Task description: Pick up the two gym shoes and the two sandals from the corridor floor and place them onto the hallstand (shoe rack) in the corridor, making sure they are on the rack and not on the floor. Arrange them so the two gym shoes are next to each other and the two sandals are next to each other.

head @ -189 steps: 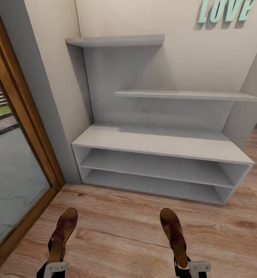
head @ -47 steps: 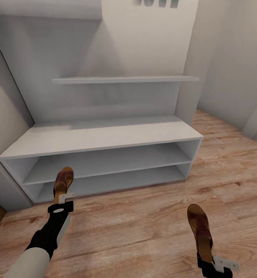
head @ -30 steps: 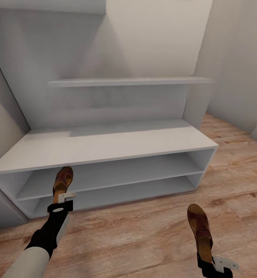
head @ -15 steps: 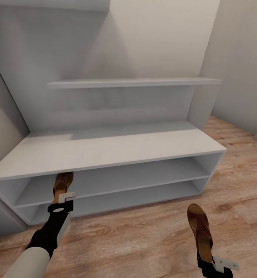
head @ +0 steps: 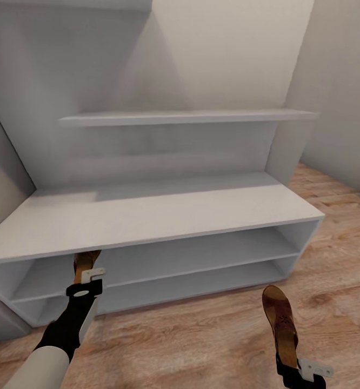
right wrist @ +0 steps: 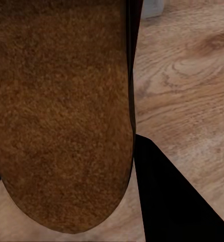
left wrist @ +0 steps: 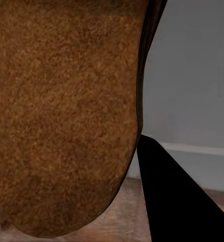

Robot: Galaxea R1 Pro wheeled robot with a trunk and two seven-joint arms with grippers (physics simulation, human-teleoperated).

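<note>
— Where's the left sandal (head: pixel 86 262) from where you stand?

— Clamped by its heel in the left gripper (head: pixel 89 276). The toe end pokes in under the front edge of the hallstand (head: pixel 147 216), into the upper of the two open tiers, near that tier's left end. The bench top hides the front of it.

— Is it resting on the shelf?

— Can't tell from here. In the left wrist view the tan footbed of that sandal (left wrist: pixel 66 116) takes up most of the picture, with one dark finger (left wrist: pixel 177 201) beside it and pale grey rack behind.

— And the other arm?

— The right gripper (head: pixel 296 370) is closed on the heel of the right sandal (head: pixel 280 324). That one is held out over the corridor floor (head: pixel 201 335), toe pointing towards the rack, well short of it and off near the rack's right end. You can see the dark brown straps across its top.

— Touching the floor?

— It looks held above it. The right wrist view shows the footbed (right wrist: pixel 61 111) with wood planks (right wrist: pixel 187 85) beyond.

— Anything on the rack?

— Only that left sandal's tip inside the upper tier. The two sandals are well apart.
</note>
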